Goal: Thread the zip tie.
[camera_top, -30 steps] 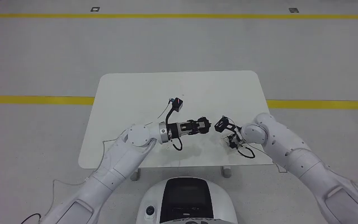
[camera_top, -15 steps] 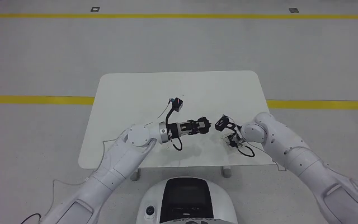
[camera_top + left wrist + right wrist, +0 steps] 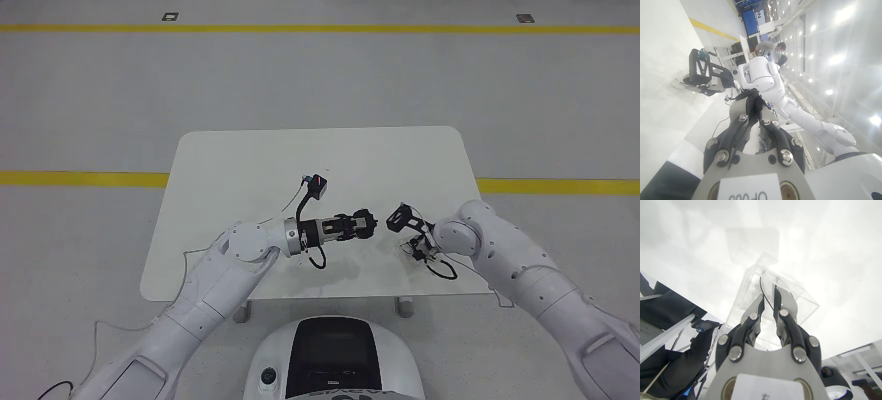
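Observation:
A thin black zip tie (image 3: 766,299) runs down from the top of a clear plastic box (image 3: 745,291) on the white table (image 3: 250,170). It passes between the fingers of my right gripper (image 3: 769,292), which stand slightly apart with a visible gap. My left gripper (image 3: 753,98) hovers over the table, shut on a small bunched black piece (image 3: 751,93); I cannot tell what that piece is. In the top view the left gripper (image 3: 364,222) and right gripper (image 3: 397,218) face each other a short way apart near the table's front. The right gripper (image 3: 694,81) stays low beside the clear box (image 3: 687,91).
The table's front edge (image 3: 330,292) lies just behind both grippers. Its far half (image 3: 330,160) is bare white surface. Grey floor with yellow lines (image 3: 80,178) surrounds the table.
The right gripper has shifted slightly to the right and away from the left gripper. The left arm has kept still.

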You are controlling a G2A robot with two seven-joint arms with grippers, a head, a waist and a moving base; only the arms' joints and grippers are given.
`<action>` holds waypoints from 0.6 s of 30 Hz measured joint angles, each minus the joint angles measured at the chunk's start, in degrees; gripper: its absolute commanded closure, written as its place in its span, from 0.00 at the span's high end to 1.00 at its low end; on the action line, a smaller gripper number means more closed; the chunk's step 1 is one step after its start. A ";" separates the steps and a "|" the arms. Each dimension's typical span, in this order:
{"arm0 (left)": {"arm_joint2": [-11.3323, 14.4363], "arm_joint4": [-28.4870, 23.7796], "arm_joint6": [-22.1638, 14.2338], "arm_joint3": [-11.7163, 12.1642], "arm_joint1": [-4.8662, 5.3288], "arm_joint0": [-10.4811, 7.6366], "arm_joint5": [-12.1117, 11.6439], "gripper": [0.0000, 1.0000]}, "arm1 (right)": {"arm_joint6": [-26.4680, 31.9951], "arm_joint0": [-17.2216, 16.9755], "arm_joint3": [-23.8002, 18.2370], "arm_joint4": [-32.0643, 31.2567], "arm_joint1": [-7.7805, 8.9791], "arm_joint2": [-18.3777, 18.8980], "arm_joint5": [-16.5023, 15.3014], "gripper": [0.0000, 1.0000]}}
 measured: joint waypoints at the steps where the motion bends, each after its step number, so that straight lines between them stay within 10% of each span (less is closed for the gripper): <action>1: 0.00 0.00 0.00 0.00 0.00 0.00 0.00 0.00 | 0.11 -0.11 -0.20 -0.05 0.05 0.15 -0.18 0.16; 18: 0.00 0.00 0.00 0.00 0.00 0.00 0.00 0.00 | 0.57 -0.51 -0.46 -0.80 -0.22 0.03 -0.31 0.18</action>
